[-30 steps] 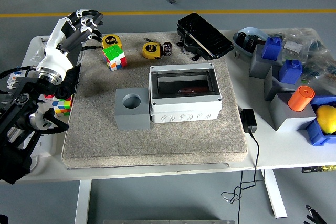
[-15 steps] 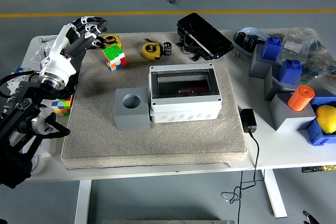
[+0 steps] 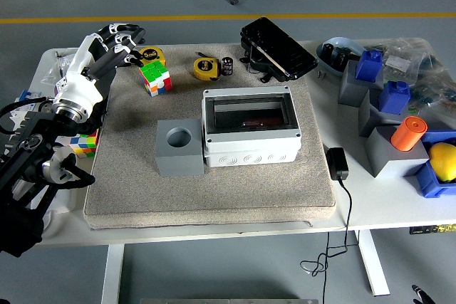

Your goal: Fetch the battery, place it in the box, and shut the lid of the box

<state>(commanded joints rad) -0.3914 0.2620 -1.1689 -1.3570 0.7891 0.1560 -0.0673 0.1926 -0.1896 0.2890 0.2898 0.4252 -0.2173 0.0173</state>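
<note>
Left hand raised at far-left mat corner; box lid down.

Your left hand (image 3: 107, 48) hovers with fingers loosely curled, empty, beside the puzzle cube (image 3: 155, 77). The battery (image 3: 227, 65) stands behind the box (image 3: 249, 126), beside a yellow tape measure (image 3: 205, 68).

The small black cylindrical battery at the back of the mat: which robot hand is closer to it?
Left. The left hand hangs over the mat's far-left corner, well left of the small black cylindrical battery; only the right hand's fingertips are in view, at the bottom-right corner.

My white-and-black left hand (image 3: 96, 58) is hovering near a green, red and yellow cube (image 3: 155, 77), two yellow tape measures (image 3: 205, 67), a grey block (image 3: 179, 148) and a light grey box (image 3: 249, 127) on the beige mat (image 3: 128, 190).
</note>
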